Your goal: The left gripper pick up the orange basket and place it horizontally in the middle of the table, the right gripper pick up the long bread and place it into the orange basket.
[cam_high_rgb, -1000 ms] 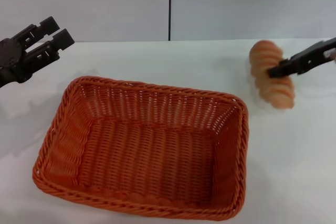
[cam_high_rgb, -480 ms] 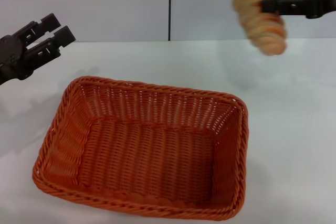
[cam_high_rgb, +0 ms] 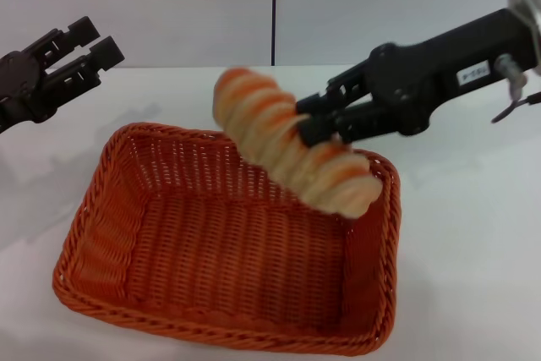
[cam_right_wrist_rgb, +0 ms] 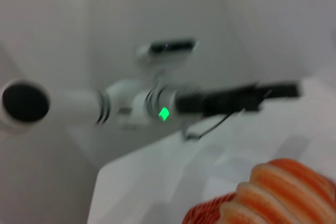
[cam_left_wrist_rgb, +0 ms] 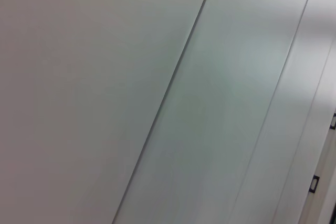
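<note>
Now the right claw point(cam_high_rgb: 314, 123), coming from 2 o'clock, pinches the long bread point(cam_high_rgb: 292, 153) tilted in the air above the orange basket point(cam_high_rgb: 110, 234), which rests on the white worktop point(cam_high_rgb: 473, 234). At 10 o'clock the left claw point(cam_high_rgb: 93, 43) hovers, fingers spread.

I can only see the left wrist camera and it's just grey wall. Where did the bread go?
Observer: The right claw holds the long bread in the air above the orange basket.
Operator: Is it inside yet?
Observer: No, it hangs tilted over the far right part, above the rim.
Operator: What is my left claw doing?
Observer: The left claw is off to the left of the basket, above the table, open and holding nothing.
</note>
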